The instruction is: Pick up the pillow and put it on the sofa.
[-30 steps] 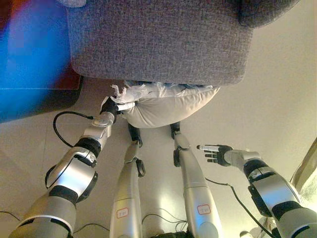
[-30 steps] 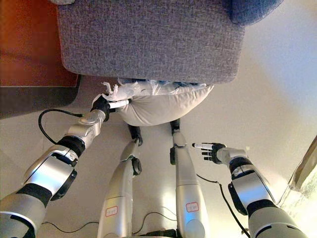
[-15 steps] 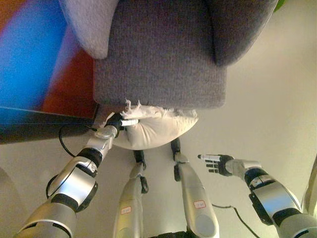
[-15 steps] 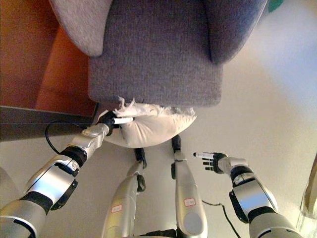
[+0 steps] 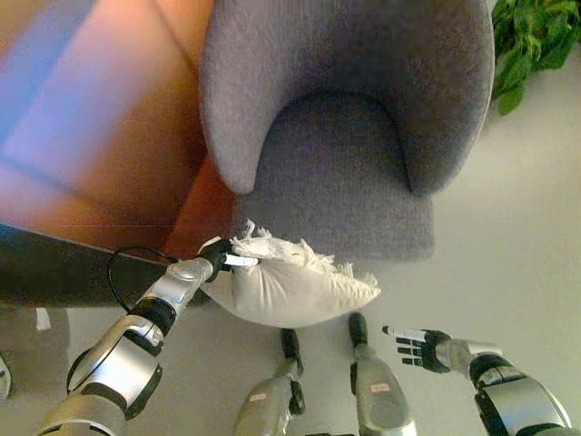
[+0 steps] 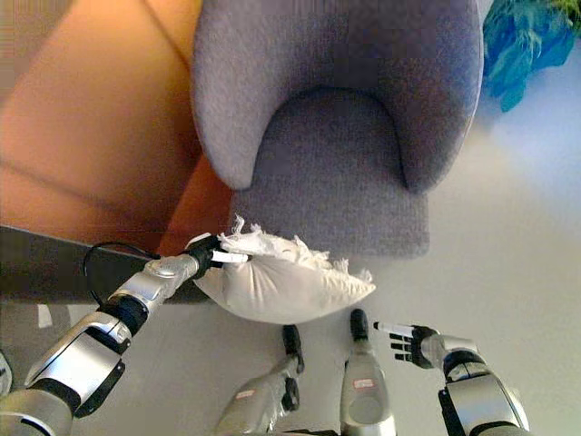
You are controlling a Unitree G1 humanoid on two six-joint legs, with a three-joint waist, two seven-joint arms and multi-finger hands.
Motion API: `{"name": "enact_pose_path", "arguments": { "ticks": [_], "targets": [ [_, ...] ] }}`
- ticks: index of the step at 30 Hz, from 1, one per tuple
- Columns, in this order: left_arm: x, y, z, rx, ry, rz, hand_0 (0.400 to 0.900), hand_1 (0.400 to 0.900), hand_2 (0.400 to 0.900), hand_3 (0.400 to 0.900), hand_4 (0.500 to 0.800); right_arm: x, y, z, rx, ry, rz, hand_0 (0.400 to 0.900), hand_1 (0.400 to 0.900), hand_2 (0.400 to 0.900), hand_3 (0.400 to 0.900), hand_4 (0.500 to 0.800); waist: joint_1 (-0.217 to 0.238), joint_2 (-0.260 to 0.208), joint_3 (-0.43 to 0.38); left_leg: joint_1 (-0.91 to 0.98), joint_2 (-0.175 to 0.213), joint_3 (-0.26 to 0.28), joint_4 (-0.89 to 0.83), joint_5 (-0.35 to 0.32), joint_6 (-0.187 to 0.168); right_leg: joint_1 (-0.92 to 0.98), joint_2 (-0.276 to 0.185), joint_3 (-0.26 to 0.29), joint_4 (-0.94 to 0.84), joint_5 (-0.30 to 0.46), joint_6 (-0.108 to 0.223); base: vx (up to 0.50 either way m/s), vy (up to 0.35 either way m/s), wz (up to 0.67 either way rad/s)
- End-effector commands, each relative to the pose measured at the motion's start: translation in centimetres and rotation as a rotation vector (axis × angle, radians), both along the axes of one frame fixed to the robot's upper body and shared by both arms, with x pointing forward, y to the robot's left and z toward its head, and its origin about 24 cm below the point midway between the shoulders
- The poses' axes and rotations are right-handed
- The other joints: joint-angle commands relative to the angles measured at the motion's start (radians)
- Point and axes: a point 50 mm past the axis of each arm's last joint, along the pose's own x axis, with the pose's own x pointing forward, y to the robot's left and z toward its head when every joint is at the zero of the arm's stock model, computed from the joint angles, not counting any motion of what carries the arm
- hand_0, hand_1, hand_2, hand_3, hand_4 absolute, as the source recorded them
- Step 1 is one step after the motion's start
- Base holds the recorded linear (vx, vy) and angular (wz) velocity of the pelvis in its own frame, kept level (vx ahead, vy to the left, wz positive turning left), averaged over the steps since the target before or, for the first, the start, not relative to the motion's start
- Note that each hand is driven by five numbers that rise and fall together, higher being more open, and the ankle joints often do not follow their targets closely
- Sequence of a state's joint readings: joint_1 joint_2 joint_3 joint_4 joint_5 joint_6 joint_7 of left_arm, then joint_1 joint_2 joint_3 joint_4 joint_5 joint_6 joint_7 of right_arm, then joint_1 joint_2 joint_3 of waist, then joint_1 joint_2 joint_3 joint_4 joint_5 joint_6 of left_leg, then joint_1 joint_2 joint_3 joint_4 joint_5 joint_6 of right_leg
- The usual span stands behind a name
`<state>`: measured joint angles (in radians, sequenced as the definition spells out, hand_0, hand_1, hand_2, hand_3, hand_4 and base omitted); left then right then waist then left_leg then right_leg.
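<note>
A cream pillow (image 5: pixel 290 289) with a fringed top edge hangs in the air just in front of the grey sofa (image 5: pixel 345 136), at the level of its seat front. My left hand (image 5: pixel 221 258) is shut on the pillow's left corner, by the fringe. My right hand (image 5: pixel 419 346) is open at the lower right, fingers straight and pointing left, apart from the pillow. The sofa is a curved armchair shape with its seat (image 6: pixel 331 173) bare.
An orange-brown wall or panel (image 5: pixel 100 127) stands to the left of the sofa, with a dark ledge (image 5: pixel 54 268) below it. A green plant (image 5: pixel 536 41) shows at the top right. Pale floor (image 5: pixel 508 227) lies to the right of the sofa.
The camera has tipped upward, so more of the sofa and a plant now show. The pillow, still held by my left hand, has risen to the seat's front edge. My right hand stays open.
</note>
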<state>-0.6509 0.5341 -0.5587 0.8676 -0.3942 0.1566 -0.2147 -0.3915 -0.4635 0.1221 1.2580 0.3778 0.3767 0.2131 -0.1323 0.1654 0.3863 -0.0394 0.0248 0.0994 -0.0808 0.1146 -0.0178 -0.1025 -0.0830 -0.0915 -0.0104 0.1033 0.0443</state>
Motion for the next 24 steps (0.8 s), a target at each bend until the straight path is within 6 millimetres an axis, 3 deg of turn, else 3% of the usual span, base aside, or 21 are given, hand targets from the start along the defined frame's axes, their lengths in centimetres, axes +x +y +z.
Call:
{"name": "enact_pose_path", "arguments": {
  "ticks": [1,4,8,13,18,24],
  "targets": [
    [1.2,1.5,3.5,-0.016,-0.136,-0.042,0.400,0.400,0.400,0.400,0.500,-7.8,-1.9,-2.7,-0.028,0.228,-0.021,0.900,0.900,0.900,0.900,0.800,0.001,-0.050,-0.236,0.035,-0.070,0.041,0.078,-0.119,-0.036,0.046,-0.004,-0.007,0.059,-0.103,0.049,0.21,-0.075,0.06],
    [0.8,2.3,3.6,0.025,-0.122,-0.076,0.400,0.400,0.400,0.400,0.500,-10.2,-1.4,-3.7,-0.005,0.279,-0.035,0.900,0.900,0.900,0.900,0.800,-0.002,-0.053,-0.281,0.085,-0.069,0.039,0.053,-0.125,-0.029,0.092,0.005,-0.005,0.035,-0.098,0.053,0.18,-0.103,0.07],
    [1.0,4.5,5.5,0.106,-0.106,-0.110,0.400,0.400,0.400,0.400,0.500,-12.4,-1.5,-4.1,0.011,0.333,-0.047,0.900,0.900,0.900,0.900,0.800,-0.013,-0.054,-0.327,0.144,-0.066,0.044,0.035,-0.138,-0.026,0.145,0.014,-0.001,0.003,-0.090,0.059,0.14,-0.107,0.01],
    [2.2,6.5,10.3,0.214,-0.155,-0.135,0.400,0.400,0.400,0.400,0.500,-13.7,-1.9,-4.2,0.018,0.356,-0.065,0.900,0.900,0.900,0.900,0.800,-0.030,-0.043,-0.360,0.189,-0.062,0.052,0.021,-0.151,-0.026,0.185,0.022,0.009,-0.023,-0.083,0.070,0.09,-0.076,0.00],
    [3.8,7.3,17.1,0.279,-0.255,-0.148,0.400,0.400,0.400,0.400,0.500,-14.6,-1.7,-4.4,0.027,0.380,-0.099,0.900,0.900,0.900,0.900,0.800,-0.053,-0.023,-0.384,0.212,-0.057,0.071,0.015,-0.158,-0.028,0.199,0.026,0.015,-0.035,-0.077,0.082,0.06,-0.072,-0.02],
    [4.7,6.5,20.7,0.299,-0.335,-0.150,0.400,0.400,0.400,0.400,0.500,-15.5,-1.3,-4.7,0.044,0.404,-0.161,0.900,0.900,0.900,0.900,0.800,-0.076,-0.011,-0.397,0.218,-0.052,0.091,0.011,-0.162,-0.029,0.196,0.029,0.025,-0.047,-0.067,0.092,0.04,-0.088,-0.12]
  ]
}}
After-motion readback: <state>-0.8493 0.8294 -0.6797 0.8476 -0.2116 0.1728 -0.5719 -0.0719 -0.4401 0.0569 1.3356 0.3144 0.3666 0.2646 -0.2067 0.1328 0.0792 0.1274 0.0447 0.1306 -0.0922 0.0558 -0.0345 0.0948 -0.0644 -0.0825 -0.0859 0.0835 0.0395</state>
